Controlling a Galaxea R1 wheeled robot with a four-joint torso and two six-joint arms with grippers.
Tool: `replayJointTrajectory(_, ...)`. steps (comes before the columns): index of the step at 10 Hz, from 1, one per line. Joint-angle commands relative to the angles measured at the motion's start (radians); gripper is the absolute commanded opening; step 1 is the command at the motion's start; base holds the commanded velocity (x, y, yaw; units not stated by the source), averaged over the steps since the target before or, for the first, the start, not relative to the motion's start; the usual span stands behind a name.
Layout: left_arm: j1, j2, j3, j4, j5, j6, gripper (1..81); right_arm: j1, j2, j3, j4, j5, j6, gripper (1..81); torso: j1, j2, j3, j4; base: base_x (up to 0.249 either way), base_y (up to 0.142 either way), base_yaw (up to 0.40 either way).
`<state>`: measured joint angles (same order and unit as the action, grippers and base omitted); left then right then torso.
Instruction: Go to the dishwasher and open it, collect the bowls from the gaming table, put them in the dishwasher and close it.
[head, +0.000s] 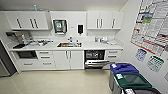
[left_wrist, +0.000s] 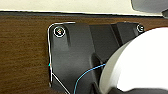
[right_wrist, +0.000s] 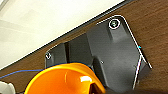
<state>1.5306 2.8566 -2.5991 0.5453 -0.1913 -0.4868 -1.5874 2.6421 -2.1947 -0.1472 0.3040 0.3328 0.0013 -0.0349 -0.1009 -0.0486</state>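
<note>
Ahead, a white kitchen run spans the far wall, and everything is placed from the dishwasher (head: 94, 59) built into it. That unit sits under the white desk (head: 87, 46), right of centre, its steel door dropped partway down so the dark interior with racks shows above it. White cabinet doors (head: 69, 59) stand directly to its left, with the sink (head: 67, 45) set into the desk above them. Wall cupboards (head: 105, 20) hang above the dishwasher. Nearer the camera and to the dishwasher's right stand bins, one with a blue lid (head: 123, 68), one with a green lid (head: 132, 81). A poster (head: 152, 25) covers the right wall (text unreadable).

The orange bowl (right_wrist: 65, 80) shows large at the right wrist, over a dark wood-brown surface (right_wrist: 155, 22). Whether the right tool pinches it, I cannot tell. A white bowl shows at the left wrist; that tool's state cannot be told either.
</note>
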Motion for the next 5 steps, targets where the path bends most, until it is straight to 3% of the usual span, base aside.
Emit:
replayJointTrajectory(1,-0.036,-0.014,0.004,-0.001,0.029,-0.001,1.0,0.039,-0.029,0.015,-0.022,-0.039,-0.004,1.0,0.000,0.000,0.000,0.000,0.124,0.000,0.000)
replayJointTrajectory(5,-0.036,-0.017,0.004,0.004,0.029,-0.001,1.0,0.037,-0.028,0.018,-0.022,-0.039,-0.004,1.0,0.000,0.000,0.000,0.000,0.117,0.000,0.000)
